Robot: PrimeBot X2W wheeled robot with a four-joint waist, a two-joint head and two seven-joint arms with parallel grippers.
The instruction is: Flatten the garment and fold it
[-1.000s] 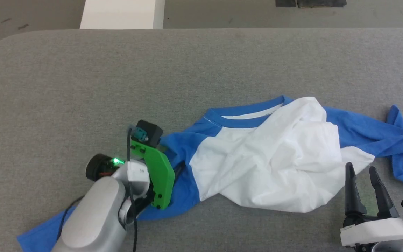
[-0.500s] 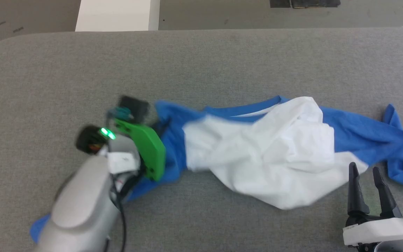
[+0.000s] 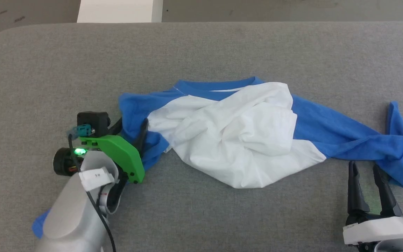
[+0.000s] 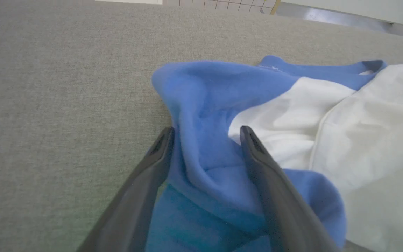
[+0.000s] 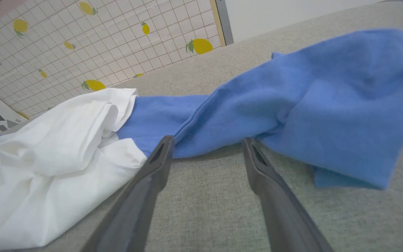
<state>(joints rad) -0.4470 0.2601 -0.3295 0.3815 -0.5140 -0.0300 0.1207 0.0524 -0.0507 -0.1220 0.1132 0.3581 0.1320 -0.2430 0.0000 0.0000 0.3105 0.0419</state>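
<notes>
We find the garment (image 3: 257, 115) lying crumpled across the middle of the grey table (image 3: 201, 49). Its white body (image 3: 229, 150) is bunched in folds, and its neck band (image 3: 215, 86) is on the far side. The left sleeve (image 3: 135, 108) runs toward the left gripper (image 3: 131, 127). The right sleeve (image 3: 345, 134) stretches out, twisted, toward the right edge of the head view.

Left gripper: we read the fingers (image 4: 152, 157) as spread apart, straddling a raised fold of the left sleeve. In the left wrist view the blue cloth fills the gap and touches both fingers, which stand as wide apart as those of the other gripper. A further blue end (image 3: 39, 224) shows beside the left forearm (image 3: 72, 213) at the lower left.

Right gripper (image 3: 364, 168): the fingers are spread apart and hold nothing. The tips stand just short of the right sleeve, near the seam where blue meets white. In the right wrist view, bare table lies between the fingers.

A white box (image 3: 117, 10) stands beyond the table's far edge.
</notes>
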